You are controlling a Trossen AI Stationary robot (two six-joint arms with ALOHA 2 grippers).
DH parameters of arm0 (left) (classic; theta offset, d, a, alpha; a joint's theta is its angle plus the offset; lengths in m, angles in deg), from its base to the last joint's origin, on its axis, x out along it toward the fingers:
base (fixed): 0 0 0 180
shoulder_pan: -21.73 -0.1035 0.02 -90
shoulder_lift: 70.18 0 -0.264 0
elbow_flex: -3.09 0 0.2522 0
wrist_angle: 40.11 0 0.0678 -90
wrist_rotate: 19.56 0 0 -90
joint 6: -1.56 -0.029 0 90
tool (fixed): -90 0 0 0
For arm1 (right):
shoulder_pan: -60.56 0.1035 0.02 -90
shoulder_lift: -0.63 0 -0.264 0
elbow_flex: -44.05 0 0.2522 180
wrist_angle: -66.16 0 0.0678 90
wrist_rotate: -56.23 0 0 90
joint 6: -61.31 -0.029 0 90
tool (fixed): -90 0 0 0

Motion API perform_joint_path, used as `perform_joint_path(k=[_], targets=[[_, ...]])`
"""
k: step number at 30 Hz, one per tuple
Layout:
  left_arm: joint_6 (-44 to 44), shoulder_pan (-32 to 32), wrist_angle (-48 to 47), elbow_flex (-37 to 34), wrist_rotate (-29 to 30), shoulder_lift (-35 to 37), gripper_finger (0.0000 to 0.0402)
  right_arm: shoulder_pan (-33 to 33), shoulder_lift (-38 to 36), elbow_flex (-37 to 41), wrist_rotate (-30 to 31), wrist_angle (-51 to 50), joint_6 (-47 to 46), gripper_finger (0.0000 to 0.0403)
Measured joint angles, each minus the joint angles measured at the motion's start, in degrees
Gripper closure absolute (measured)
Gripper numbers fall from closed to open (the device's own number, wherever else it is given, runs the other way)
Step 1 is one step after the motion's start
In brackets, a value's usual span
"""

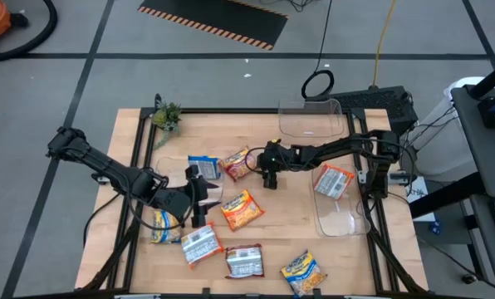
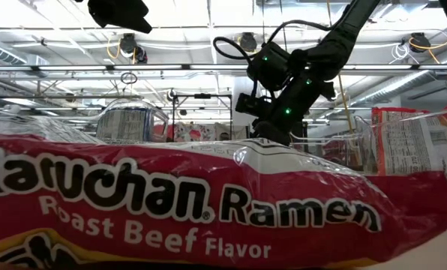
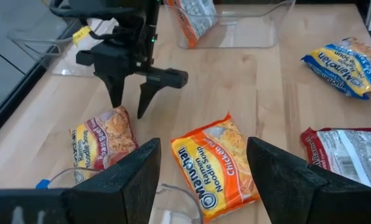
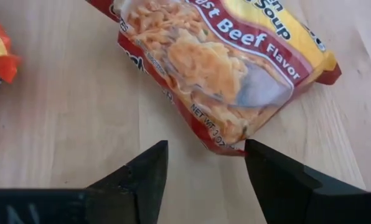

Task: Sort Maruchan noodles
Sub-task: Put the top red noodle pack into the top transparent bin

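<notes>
Right gripper (image 1: 270, 180): fingers spread, empty, poised just above the near corner of the roast beef packet (image 1: 237, 164) at mid-table; left gripper (image 1: 199, 198): fingers parted wide, empty, high beside the orange chicken packet (image 1: 242, 209); further Maruchan noodles scattered flat across the wooden table (image 1: 347, 257), one silver-white packet (image 1: 335, 182) already inside a clear bin (image 1: 343, 220) at the right edge; packets judged light, crinkly, slippery, with a brittle block inside; best pinched across the short width, mid-body, not by the thin sealed end.
</notes>
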Motion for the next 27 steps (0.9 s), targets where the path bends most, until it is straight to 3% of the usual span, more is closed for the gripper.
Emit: perform_joint_path(k=[5, 15, 27], targets=[[-3.56, -0.09, 2.51, 0.02, -0.09, 0.02, 0.0158, 0.04, 0.00, 0.00, -1.03, 1.20, 0.00, 0.0250], [-9.47, -2.69, 3.87, 0.02, -0.11, 0.04, 0.0158, 0.09, 0.00, 0.00, -4.34, 4.74, -0.38, 0.0389], [-12.41, -4.96, 5.16, 0.04, -2.97, 0.11, 0.0158, 1.69, -5.62, 0.02, -3.87, 0.34, -0.99, 0.0402]])
